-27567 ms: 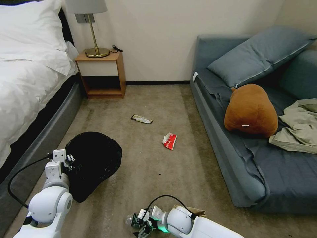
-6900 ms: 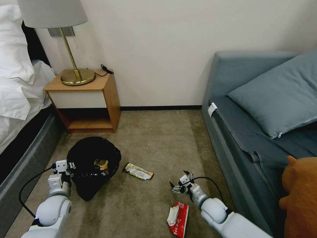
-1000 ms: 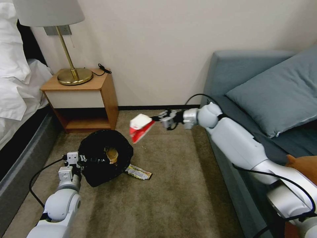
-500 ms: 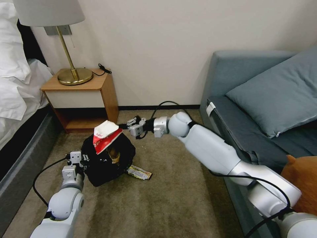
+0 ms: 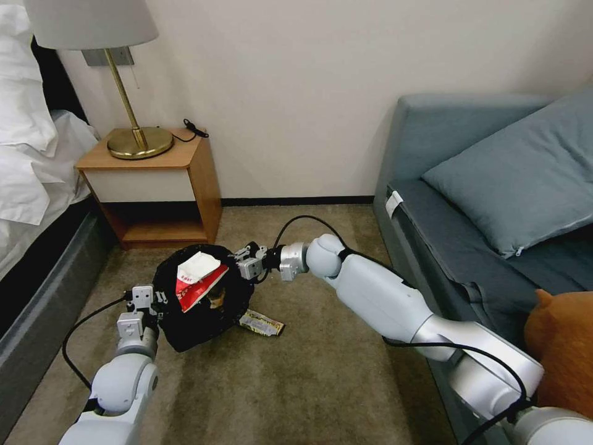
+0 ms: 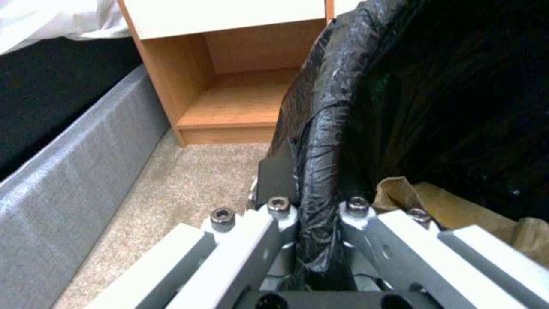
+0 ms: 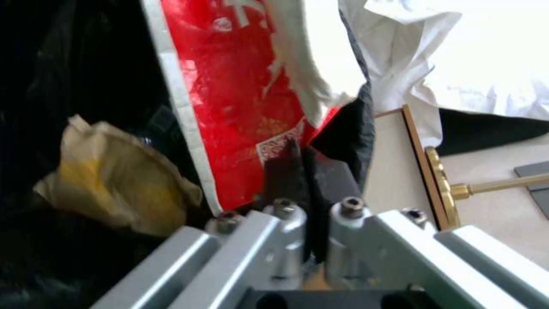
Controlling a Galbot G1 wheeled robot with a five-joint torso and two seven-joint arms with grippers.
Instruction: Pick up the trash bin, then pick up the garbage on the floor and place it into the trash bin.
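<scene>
- Floor is beige-brown carpet [image 5: 321,371]; we see a cream wall behind with a dark baseboard.
- Room: wooden nightstand [image 5: 154,185] with one brass lamp [image 5: 133,133] on top, white bedding [image 5: 31,148] at the robot's left, grey-blue sofa [image 5: 445,204] at its right with one grey-blue pillow [image 5: 519,179] and a brown plush toy [image 5: 559,346] at the edge.
- Counts: one trash bin [image 5: 185,315], three litter pieces visible, two grippers.
- The trash bin is black, bag-lined, tilted, and is held up off the carpet in front of the nightstand.
- Left gripper [image 5: 143,303] is at the bin's near-left rim; in the left wrist view we see its jaws clamped on the bag-covered rim [image 6: 320,180], one finger outside, one inside.
- Red-white packet [image 5: 197,281] lies across the bin's opening, partly inside.
- Right gripper [image 5: 247,262] reaches across from the sofa side and is at the bin's far-right rim, just beside the packet's edge.
- In the right wrist view the packet [image 7: 240,107] stands right ahead of the fingers; the jaws look nearly closed, but we cannot tell whether they pinch it or have let it go.
- Crumpled brown paper [image 5: 215,298] is inside the bin, below the packet; also seen at [image 7: 109,171] and [image 6: 452,206].
- Yellow-and-white flat snack wrapper [image 5: 262,322] lies on the carpet, partly hidden below the bin's lower right side, well apart from both jaws.
</scene>
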